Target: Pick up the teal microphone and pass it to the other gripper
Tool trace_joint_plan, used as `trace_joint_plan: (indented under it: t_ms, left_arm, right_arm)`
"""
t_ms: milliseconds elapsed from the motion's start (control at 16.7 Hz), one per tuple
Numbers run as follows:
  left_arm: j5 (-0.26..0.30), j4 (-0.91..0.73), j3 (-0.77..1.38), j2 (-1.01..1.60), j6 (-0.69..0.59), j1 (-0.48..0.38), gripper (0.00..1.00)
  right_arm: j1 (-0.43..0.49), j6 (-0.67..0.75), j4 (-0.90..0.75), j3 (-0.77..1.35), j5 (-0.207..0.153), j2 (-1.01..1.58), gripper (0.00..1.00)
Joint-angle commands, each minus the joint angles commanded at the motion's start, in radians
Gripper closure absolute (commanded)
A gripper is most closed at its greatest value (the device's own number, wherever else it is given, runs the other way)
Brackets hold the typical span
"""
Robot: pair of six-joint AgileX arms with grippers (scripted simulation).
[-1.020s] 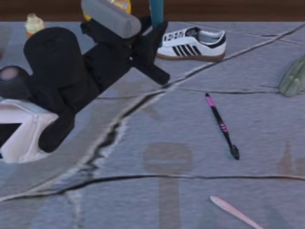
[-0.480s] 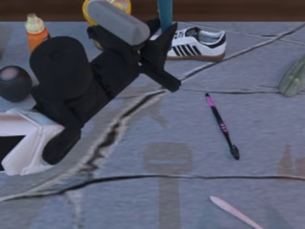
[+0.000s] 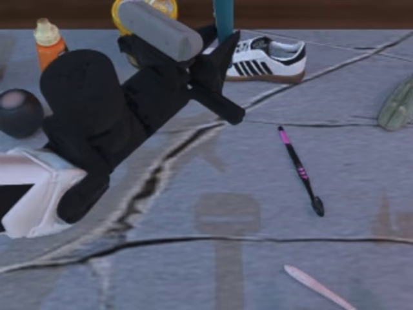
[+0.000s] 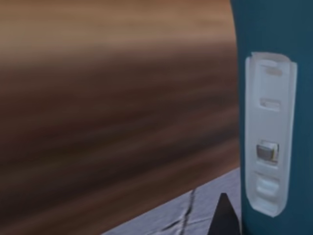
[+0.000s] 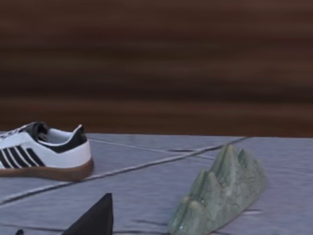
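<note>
The teal microphone [image 3: 223,14] stands upright at the back centre of the table, lifted off it, and its round head is out of view. My left gripper [image 3: 216,71] is shut on its lower part. In the left wrist view the teal handle [image 4: 293,29] fills one side, with its white switch strip [image 4: 270,132] facing the camera and one dark fingertip [image 4: 224,218] beside it. My right gripper is outside the top view. Only a dark tip [image 5: 95,220] of it shows in the right wrist view, low over the table and holding nothing that I can see.
A white striped shoe [image 3: 264,58] lies just right of the microphone. A black-and-pink toothbrush [image 3: 300,169] lies right of centre, a pale pink stick [image 3: 316,287] near the front. A green ridged object [image 3: 397,103] sits at the right edge. An orange bottle [image 3: 48,42] and a dark ball [image 3: 19,111] stand at the left.
A second ago my left arm was further left; it moved right with the microphone, uncovering the orange bottle. Over the last half second nothing has moved in the top view except my right arm's shadow at the right edge.
</note>
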Motion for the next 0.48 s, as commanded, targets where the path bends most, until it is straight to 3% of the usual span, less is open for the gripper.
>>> trace_joint_plan:
  t_ms: [480]
  left_arm:
    - [0.000, 0.000, 0.000, 0.000, 0.000, 0.000, 1.00]
  right_arm:
    - [0.224, -0.027, 0.186, 0.316, -0.138, 0.509, 0.00]
